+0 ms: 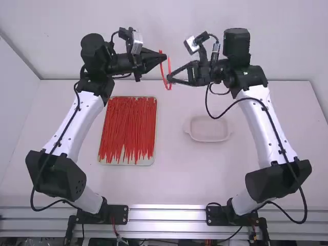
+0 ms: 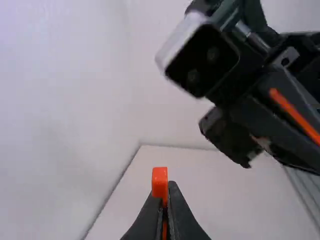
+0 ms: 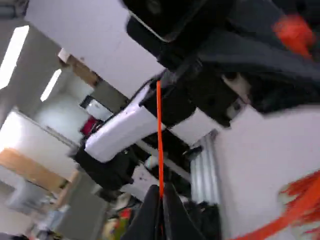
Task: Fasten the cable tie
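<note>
Tray (image 1: pixel 126 163) w/ red cable ties (image 1: pixel 128 130), white dish (image 1: pixel 207 129) nearby.

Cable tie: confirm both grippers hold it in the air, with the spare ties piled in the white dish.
Wrong place: the high view shows the spare ties on the flat tray beside the white dish. Left gripper and right gripper do hold the cable tie aloft.

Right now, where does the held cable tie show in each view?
High view: cable tie held between left gripper and right gripper, top middle.
Left wrist view: its head pokes from the left gripper.
Right wrist view: its strap rises from the right gripper.
Shared landmark: spare ties, high and right wrist views.
</note>
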Robot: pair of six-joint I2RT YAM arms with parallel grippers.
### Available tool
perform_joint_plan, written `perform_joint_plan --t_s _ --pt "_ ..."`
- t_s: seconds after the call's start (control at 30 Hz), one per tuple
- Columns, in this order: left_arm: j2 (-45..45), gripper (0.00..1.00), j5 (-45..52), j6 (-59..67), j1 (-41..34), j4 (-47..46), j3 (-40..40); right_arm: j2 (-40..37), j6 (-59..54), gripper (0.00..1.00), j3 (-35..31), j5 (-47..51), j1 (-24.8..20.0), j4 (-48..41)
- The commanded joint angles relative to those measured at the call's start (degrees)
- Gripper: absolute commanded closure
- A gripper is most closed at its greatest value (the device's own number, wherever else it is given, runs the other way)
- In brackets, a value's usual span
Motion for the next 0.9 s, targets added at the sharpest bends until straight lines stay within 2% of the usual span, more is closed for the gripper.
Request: perform_joint_plan --t_s 0.0,0.07,0.13,0.17,0.33,0.6,0.87 --pt "0.1 0.98 1.0 2.7 0.4 0.3 -0.2 0.0 -8.8 1.0 1.0 -0.7 -0.2 -5.7" --pt "0.1 0.98 2.7 2.8 0.3 0.3 -0.2 0.0 -14.0 1.0 1.0 -1.0 -0.1 -13.6" --pt "0.1 0.98 3.1 2.8 0.2 0.3 -0.2 0.0 -15.1 1.0 1.0 -1.0 0.0 -15.1" --pt "0.1 0.98 5.4 4.8 0.0 -0.2 -0.2 0.0 -19.0 1.0 1.0 -1.0 1.1 -20.2" --pt "0.1 0.98 8.4 8.9 0.0 -3.2 -0.2 -1.1 -23.7 1.0 1.0 -1.0 1.7 -26.6" --pt "0.1 0.98 12.6 12.5 -0.5 -3.3 -0.7 -4.8 -21.7 1.0 1.0 2.2 1.8 -26.5" --pt "0.1 0.98 12.3 13.0 -3.2 -1.5 -1.0 -6.4 -17.8 1.0 1.0 4.3 1.9 -23.4"
